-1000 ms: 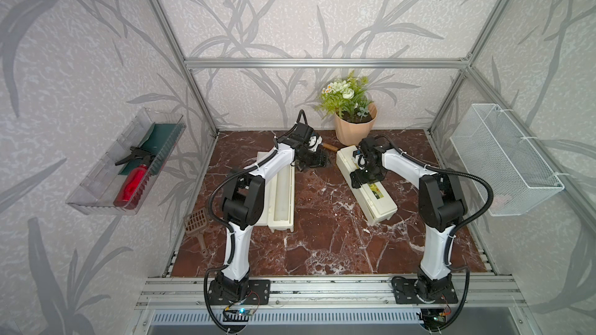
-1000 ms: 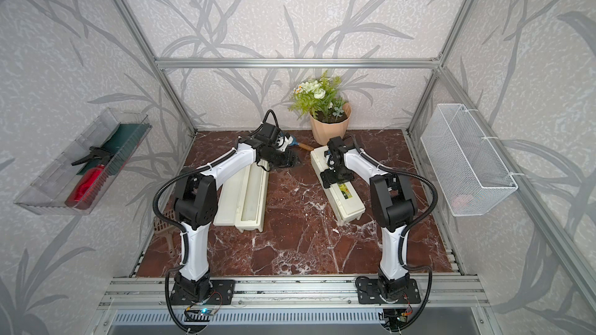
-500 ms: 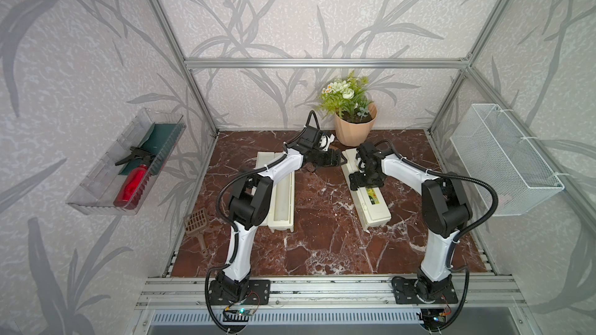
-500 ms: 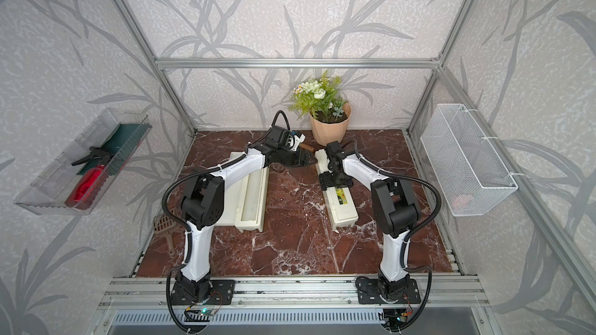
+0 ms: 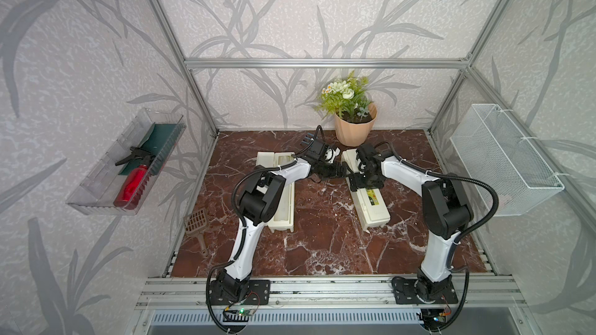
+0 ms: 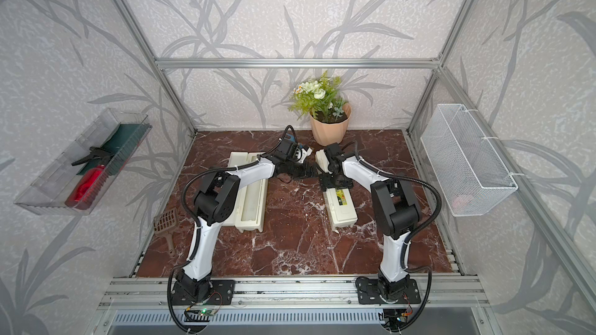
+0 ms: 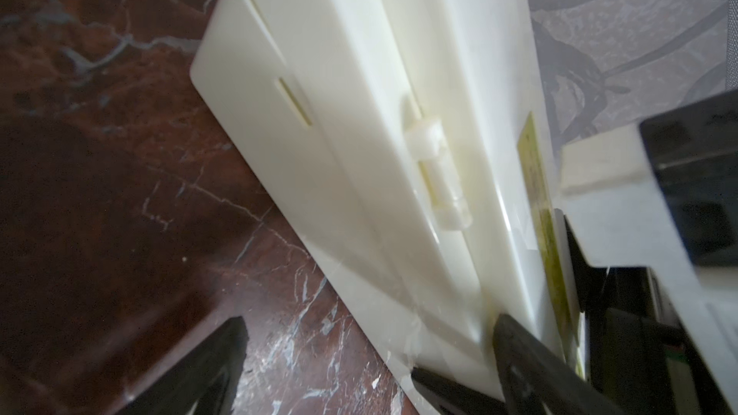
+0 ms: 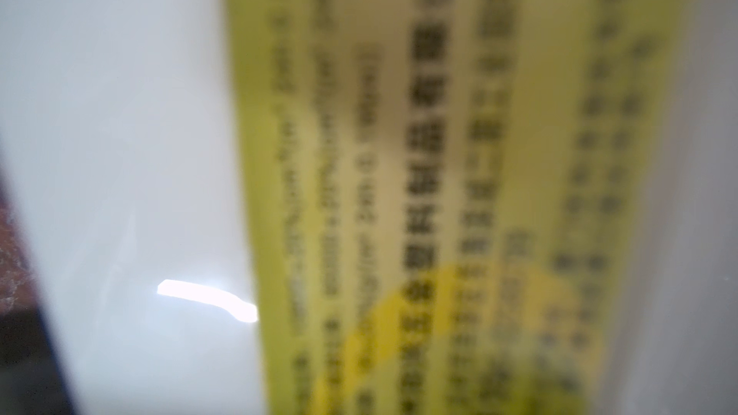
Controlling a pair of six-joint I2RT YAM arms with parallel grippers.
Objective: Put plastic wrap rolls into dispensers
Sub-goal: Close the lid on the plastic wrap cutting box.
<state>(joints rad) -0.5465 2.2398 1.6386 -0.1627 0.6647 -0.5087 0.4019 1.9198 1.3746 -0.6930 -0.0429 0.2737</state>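
Marble table (image 5: pixel 322 246) carries both dispensers. Open dispenser (image 5: pixel 281 225) sits to the left, lid laid flat. Closed dispenser (image 5: pixel 374 212) lies to the right, at a slant.

Both arms meet at the closed one. Left claw (image 5: pixel 341 170) gapes wide and holds nothing, one finger (image 7: pixel 527 357) against the hinge (image 7: pixel 435 177) side. Right claw (image 5: pixel 367 182) straddles the lid over the yellow-green label (image 8: pixel 439 153); gripping or merely resting, I cannot tell.

One plastic wrap roll (image 6: pixel 253 198) seems bedded in the open trough. The other is unseen, likely boxed.

My read: the closed box is finished but for its slant. Next is turning it straight, with both arms still at it.
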